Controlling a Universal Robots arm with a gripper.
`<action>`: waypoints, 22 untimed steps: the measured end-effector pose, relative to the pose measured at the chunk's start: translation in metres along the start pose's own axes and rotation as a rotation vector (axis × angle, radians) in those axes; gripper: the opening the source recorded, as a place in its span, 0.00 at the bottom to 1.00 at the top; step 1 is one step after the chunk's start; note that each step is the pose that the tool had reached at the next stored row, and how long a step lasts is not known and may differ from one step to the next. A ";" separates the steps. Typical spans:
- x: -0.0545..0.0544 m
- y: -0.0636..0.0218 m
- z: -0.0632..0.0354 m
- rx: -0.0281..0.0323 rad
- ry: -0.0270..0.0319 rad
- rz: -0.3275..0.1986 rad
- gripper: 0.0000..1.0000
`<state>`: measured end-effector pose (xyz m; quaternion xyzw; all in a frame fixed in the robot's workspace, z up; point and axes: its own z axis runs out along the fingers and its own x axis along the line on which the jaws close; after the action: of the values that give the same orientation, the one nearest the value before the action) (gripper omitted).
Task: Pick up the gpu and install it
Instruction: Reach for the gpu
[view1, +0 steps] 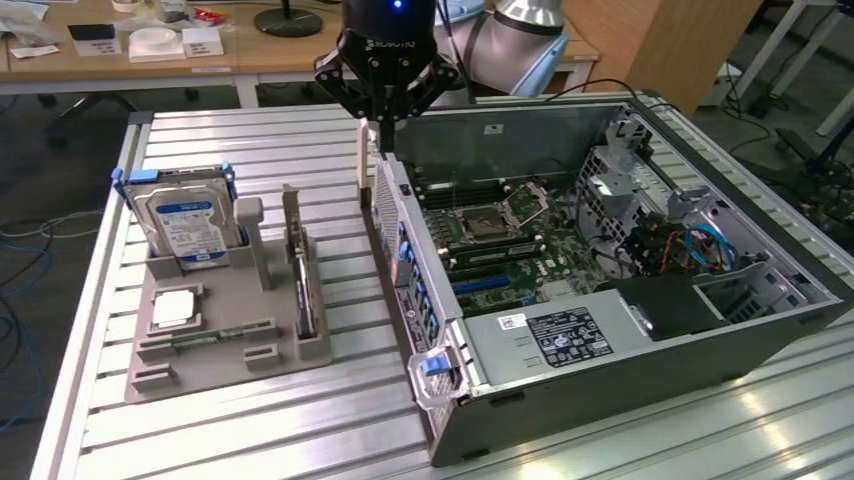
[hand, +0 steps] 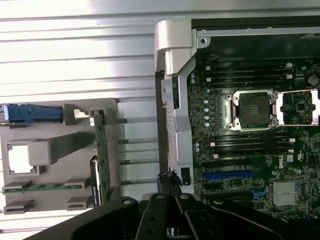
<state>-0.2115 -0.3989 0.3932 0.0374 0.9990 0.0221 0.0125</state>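
The gpu (view1: 304, 292) is a thin dark card standing on edge in a slot of the grey holder (view1: 227, 360) on the exterior view's left. In the wrist view the gpu (hand: 98, 150) shows edge-on in the same holder (hand: 55, 150). My gripper (view1: 383, 125) hangs above the left wall of the open computer case (view1: 747, 340), well apart from the gpu. It is shut, with nothing between its fingers. The gripper (hand: 170, 179) sits over the case's left edge, beside the motherboard (hand: 250, 150).
A silver hard drive (view1: 187, 225) with a blue-white label stands upright at the back of the holder. A square chip (view1: 174, 310) and a green memory stick (view1: 200, 338) lie in it. Blue slots (view1: 487, 285) run across the motherboard. The slatted metal table (view1: 267, 440) carries everything.
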 end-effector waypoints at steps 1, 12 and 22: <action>0.001 -0.0001 0.0000 0.0001 0.0000 0.000 0.11; 0.014 -0.0010 -0.0003 0.0000 0.0000 0.000 0.11; 0.025 -0.0019 -0.0006 0.0000 -0.0001 0.000 0.11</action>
<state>-0.2368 -0.3989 0.3932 0.0374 0.9990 0.0221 0.0125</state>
